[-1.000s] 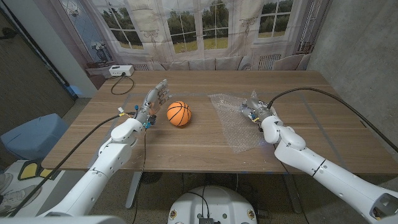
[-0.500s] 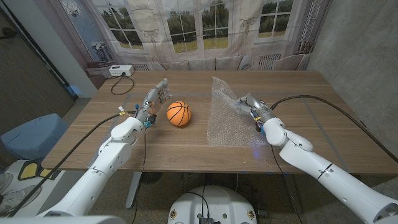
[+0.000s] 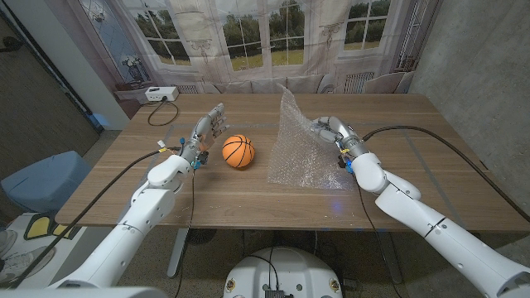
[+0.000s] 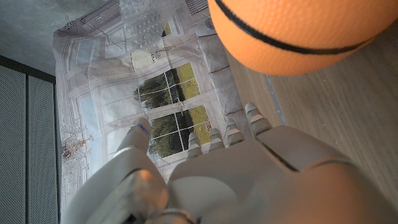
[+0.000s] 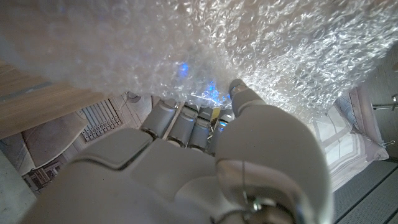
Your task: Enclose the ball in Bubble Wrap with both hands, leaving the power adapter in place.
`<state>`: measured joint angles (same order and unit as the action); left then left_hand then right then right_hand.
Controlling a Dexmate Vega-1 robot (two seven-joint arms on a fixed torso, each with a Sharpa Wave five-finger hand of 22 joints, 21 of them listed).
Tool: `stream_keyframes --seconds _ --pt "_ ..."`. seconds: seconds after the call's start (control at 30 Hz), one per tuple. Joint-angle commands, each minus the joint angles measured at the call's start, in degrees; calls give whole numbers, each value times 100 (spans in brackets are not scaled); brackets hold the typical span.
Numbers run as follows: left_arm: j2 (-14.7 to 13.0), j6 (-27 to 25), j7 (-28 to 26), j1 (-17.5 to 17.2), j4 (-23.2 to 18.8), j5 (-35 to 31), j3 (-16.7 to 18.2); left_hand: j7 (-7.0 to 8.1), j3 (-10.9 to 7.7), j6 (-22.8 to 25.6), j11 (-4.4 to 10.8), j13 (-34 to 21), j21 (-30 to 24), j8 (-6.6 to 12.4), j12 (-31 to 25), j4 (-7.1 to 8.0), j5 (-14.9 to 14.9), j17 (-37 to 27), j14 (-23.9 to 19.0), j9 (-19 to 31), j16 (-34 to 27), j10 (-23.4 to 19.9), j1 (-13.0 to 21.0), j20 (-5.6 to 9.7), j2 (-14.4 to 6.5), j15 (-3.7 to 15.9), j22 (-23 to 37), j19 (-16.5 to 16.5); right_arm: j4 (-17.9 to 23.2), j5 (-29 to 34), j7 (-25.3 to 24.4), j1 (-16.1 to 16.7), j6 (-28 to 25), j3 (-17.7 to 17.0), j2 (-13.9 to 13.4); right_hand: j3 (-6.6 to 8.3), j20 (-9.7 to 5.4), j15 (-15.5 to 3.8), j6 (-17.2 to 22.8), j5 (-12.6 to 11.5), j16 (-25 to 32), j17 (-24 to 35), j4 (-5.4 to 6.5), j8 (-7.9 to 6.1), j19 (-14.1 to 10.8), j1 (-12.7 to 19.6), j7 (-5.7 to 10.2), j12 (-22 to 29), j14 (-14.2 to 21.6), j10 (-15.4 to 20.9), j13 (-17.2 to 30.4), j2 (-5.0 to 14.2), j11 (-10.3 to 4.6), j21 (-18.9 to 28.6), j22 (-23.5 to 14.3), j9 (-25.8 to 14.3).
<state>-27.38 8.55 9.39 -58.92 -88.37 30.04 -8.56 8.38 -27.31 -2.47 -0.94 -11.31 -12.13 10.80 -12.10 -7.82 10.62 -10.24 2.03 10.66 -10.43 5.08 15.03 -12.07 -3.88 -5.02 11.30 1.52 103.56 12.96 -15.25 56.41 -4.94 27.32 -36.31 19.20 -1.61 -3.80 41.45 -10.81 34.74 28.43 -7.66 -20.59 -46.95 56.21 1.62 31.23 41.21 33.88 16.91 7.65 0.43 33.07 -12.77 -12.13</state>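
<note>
An orange ball [image 3: 238, 151] with black lines sits on the wooden table [image 3: 248, 194], left of centre; it also shows close up as the ball [image 4: 298, 34] in the left wrist view. My left hand [image 3: 205, 132] stands just left of it, fingers apart, holding nothing, not touching it. My right hand [image 3: 331, 132] grips the clear bubble wrap [image 3: 302, 145] and holds its far part raised off the table, right of the ball. The sheet's near edge still lies on the wood. The bubble wrap [image 5: 236, 50] hangs from my right hand's fingers. A white power adapter [image 3: 159, 93] lies at the table's far left corner.
A black cable [image 3: 161, 112] runs from the adapter along the far left of the table. A grey wall stands to the right, curtained windows behind. A blue bin [image 3: 45, 182] sits on the floor left of the table.
My right hand has lifted the bubble wrap off the table and carried it left toward the ball, so the sheet now stands up. The left hand and ball have not moved.
</note>
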Motion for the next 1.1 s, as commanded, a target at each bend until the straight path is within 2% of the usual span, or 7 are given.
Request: stream_keyframes --seconds 0.03,0.27,0.53,0.87,1.03,1.1 --pt "-80 88 -7 -102 -83 -22 83 13 10 3 11 -22 -56 12 -23 18 21 -31 13 11 -38 31 -78 -27 3 -15 34 17 39 -21 169 -167 439 110 49 -11 -34 -499 -28 18 -26 27 2 -28 -11 -3 12 -16 24 37 10 1 12 44 -18 -24" --pt "-147 177 37 -251 -194 40 208 11 17 5 11 -22 -57 13 -19 19 17 -32 10 11 -40 41 -89 -27 10 -15 34 18 22 49 304 -290 615 215 109 -25 -46 -503 -45 21 -50 42 4 -28 -7 -15 9 -20 28 31 11 -11 3 76 -20 -23" --pt "-305 60 -307 -758 -766 -29 525 26 47 -6 12 -22 -55 9 -7 32 -3 -37 34 10 -35 77 -134 -30 43 -26 34 11 -8 172 494 -481 759 353 196 -36 -55 -515 -44 22 -78 64 5 -35 2 -25 13 -27 24 23 10 -15 14 113 -20 -22" --pt "-274 270 -478 -1304 -1122 -98 904 15 92 11 -3 -22 -54 15 -14 54 -31 -44 27 8 -43 67 -203 -32 86 -28 35 3 -128 335 695 -691 903 565 350 -47 -61 -500 -50 20 -114 84 6 -40 22 -37 9 -21 26 43 10 -19 26 154 -20 -21" --pt "-234 387 -530 -1492 -1206 -153 1049 13 111 9 -8 -21 -54 13 -14 65 -43 -46 35 7 -42 68 -235 -32 103 -36 35 0 -188 317 936 -816 973 662 386 -51 -67 -502 -50 19 -130 98 4 -44 36 -38 13 -22 27 43 12 -18 22 174 -19 -20" --pt "-235 404 -535 -1537 -1224 -185 1088 15 117 12 -12 -21 -53 14 -14 69 -46 -47 33 7 -44 69 -245 -32 108 -36 35 -1 -216 383 881 -828 996 694 442 -55 -65 -502 -51 20 -134 100 5 -46 45 -43 4 -21 36 49 10 -24 18 179 -19 -20"
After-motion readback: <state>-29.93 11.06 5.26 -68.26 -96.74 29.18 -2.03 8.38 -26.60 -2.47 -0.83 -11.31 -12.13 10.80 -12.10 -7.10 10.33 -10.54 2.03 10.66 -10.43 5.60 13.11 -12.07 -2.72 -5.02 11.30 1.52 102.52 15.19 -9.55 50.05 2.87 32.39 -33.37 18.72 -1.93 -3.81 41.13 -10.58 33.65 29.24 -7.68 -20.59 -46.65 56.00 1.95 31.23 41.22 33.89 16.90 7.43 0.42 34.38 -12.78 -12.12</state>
